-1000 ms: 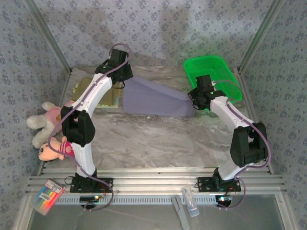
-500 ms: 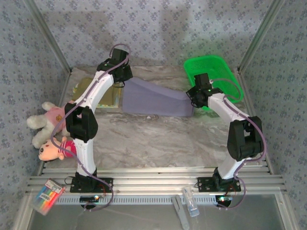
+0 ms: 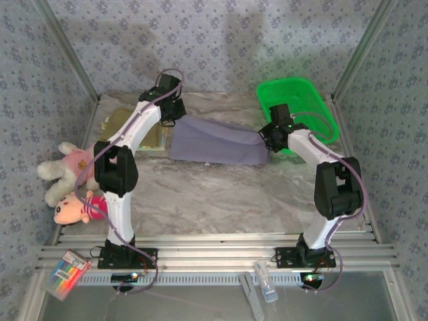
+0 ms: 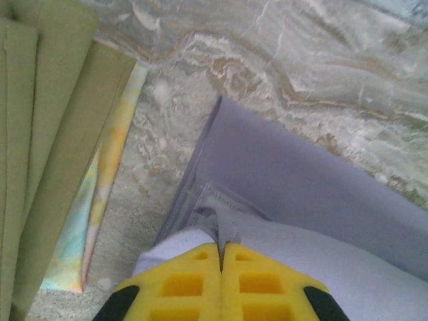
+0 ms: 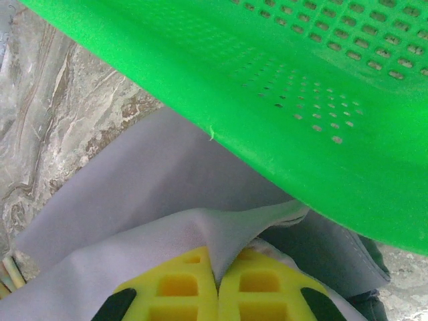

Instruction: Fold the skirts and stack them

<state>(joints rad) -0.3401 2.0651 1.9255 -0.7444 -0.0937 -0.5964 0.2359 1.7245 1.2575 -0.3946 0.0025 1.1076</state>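
- The lavender skirt [image 3: 214,142] spans the upper centre of the top view, over the table [image 3: 200,194].
- The left hand [image 4: 221,249] is clamped tight on the skirt's hem.
- The right hand [image 5: 215,271] is clamped tight on its cloth, just below the green basket [image 5: 301,80].

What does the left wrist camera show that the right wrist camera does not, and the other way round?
Left wrist, not right wrist: a folded olive skirt, with a pastel skirt peeking out under its edge. Right wrist, not left wrist: the green basket, close beside the cloth. Both: the purple skirt on the marble table, with a fold pinched in a shut gripper, the left gripper in one, the right gripper in the other.
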